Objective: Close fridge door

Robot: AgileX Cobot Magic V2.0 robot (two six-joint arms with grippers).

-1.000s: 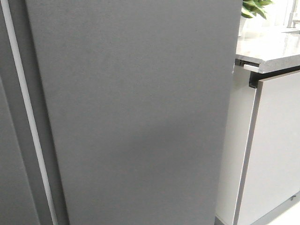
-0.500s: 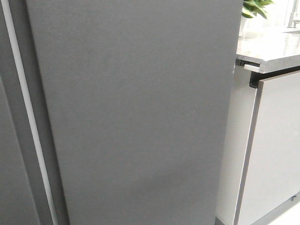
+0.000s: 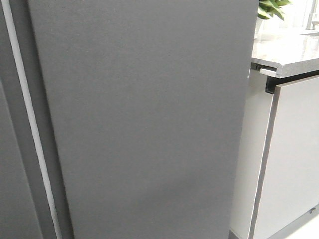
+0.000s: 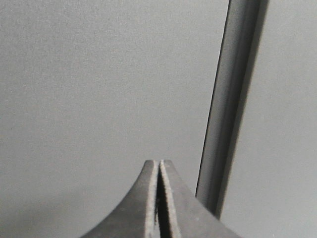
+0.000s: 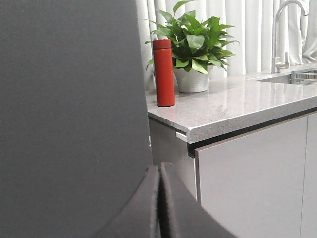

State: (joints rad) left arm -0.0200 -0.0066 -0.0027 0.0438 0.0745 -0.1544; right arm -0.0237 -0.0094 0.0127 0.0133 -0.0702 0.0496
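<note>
The fridge door (image 3: 144, 119) is a matte dark grey panel that fills most of the front view; only its outside shows. A pale vertical strip (image 3: 30, 124) runs along its left side. Neither gripper shows in the front view. My left gripper (image 4: 159, 161) is shut and empty, close to flat grey panelling beside a vertical gap (image 4: 230, 109); I cannot tell which side of the gap is the door. My right gripper (image 5: 159, 166) is shut and empty, close to the door (image 5: 69, 99) near its right edge.
A neighbouring dark grey panel (image 3: 12, 189) lies left of the strip. On the right is a light grey cabinet (image 3: 294, 159) under a stone countertop (image 5: 233, 104), which holds a red flask (image 5: 163, 72), a potted plant (image 5: 193, 44) and a sink tap (image 5: 282, 34).
Almost nothing differs. The door's right edge sits a few pixels further right in the front view than a second ago.
</note>
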